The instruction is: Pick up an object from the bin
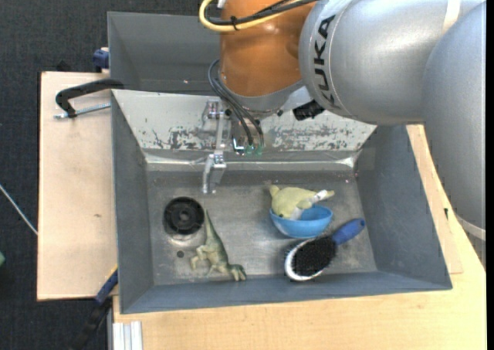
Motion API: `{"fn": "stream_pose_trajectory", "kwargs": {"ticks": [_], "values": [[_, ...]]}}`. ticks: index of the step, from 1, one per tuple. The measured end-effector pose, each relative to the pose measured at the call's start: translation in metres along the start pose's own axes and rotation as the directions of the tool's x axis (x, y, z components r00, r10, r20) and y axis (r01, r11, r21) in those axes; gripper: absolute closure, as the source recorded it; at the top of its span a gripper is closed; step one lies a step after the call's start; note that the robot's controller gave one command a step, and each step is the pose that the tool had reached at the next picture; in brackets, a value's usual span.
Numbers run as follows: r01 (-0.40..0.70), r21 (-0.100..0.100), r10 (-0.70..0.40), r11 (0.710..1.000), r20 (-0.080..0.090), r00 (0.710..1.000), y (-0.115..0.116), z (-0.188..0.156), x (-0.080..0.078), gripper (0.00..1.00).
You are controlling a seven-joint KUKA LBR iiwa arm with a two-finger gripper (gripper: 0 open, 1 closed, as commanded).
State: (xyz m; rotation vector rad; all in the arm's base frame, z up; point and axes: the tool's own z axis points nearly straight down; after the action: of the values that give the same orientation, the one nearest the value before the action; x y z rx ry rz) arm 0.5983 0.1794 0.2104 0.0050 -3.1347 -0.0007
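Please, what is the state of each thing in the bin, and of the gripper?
gripper: hangs over bare bin floor, at back
black round part: lies flat, left side
toy dinosaur: lies on its side, at front
blue bowl: upright, holding a pale yellow toy
hairbrush: lies bristles up, before the bowl

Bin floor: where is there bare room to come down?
Bare: the middle strip between the toy dinosaur and the blue bowl, and the back-left corner beyond the black disc. Crowded: front right, where the bowl and black hairbrush lie close together.
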Motion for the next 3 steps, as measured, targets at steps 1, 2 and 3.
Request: {"fn": "stream_pose_trajectory", "kwargs": {"ticks": [1, 2, 3], "values": [[0.319, -0.003, -0.318, 0.948, 0.030, 0.947, 0.010, 0.119, 0.054, 0.00], [0.678, 0.005, -0.678, 0.735, 0.013, 0.734, 0.055, 0.129, 0.050, 0.00], [0.676, 0.004, -0.676, 0.737, 0.011, 0.737, 0.054, 0.129, 0.050, 1.00]]}}
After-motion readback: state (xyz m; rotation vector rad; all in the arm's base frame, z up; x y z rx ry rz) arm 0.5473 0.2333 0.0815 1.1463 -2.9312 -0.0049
